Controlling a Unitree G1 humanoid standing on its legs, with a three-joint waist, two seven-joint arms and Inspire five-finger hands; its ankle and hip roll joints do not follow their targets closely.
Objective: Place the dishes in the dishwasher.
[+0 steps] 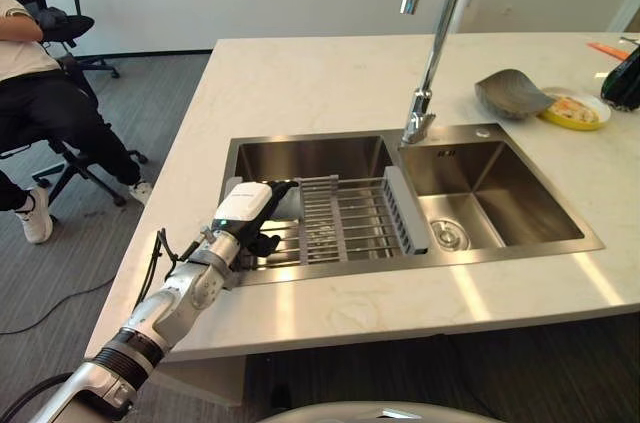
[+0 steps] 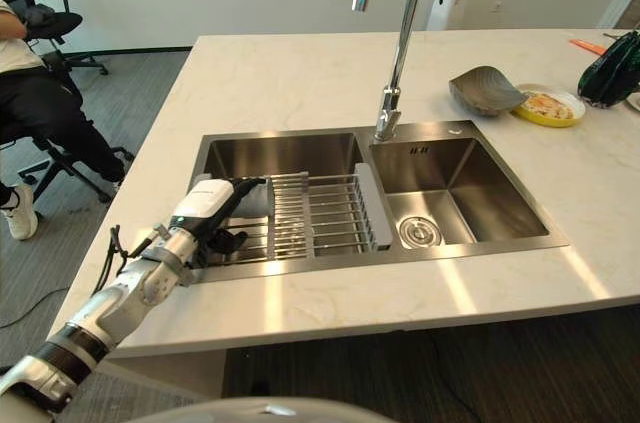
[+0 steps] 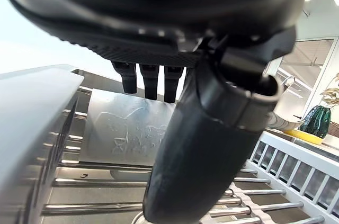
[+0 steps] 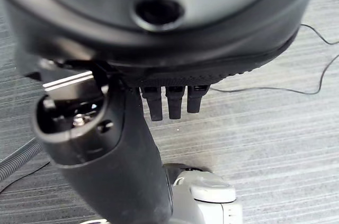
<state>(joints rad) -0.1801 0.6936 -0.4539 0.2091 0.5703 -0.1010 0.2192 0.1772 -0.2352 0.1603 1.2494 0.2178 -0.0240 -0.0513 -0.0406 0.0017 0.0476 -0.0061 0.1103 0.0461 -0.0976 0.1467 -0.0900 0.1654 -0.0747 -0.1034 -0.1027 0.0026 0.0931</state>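
left robot hand [image 1: 250, 223] reaching into left sink basin, dishes far right on counter

left robot hand hangs over the steel-wire drying rack [image 1: 345, 218] in the double stainless sink [image 1: 500, 193], fingers straight and relaxed, holding nothing. right robot hand [image 4: 169, 99] points at the floor, fingers relaxed, empty. grey curved dish [image 1: 512, 93] and round yellow-rimmed plate [image 1: 576, 110] sit touching on the pale marble counter [image 1: 300, 83], far right, well apart from the hand. likely rigid, smooth, slippery, breakable; best pinched at the rim, thumb above, fingers under. no dishwasher seen.
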